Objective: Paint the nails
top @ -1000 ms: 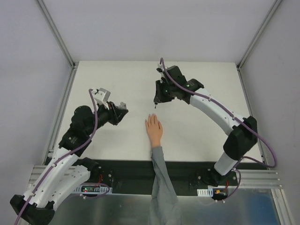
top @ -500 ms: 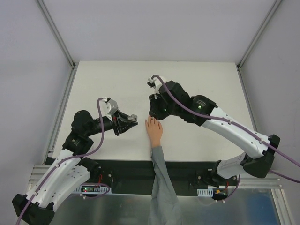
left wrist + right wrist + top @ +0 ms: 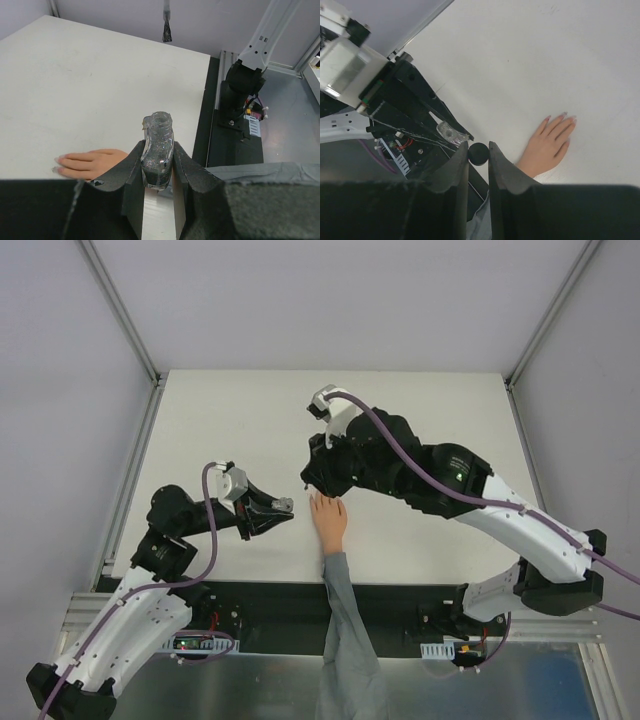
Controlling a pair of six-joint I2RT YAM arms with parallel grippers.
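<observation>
The right gripper, carrying its brush, swings in from farther back on the right and now sits high above the table, well away from the nails of the mannequin hand. The left gripper, with its bottle, slides right, from well apart to near the hand's left side.

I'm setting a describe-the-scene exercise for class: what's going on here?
A mannequin hand lies flat on the table. The left tool grips an open polish bottle beside it. The right tool holds the brush cap, with the brush hanging high above the table, far from the nails. Whether they are painted is unclear.
</observation>
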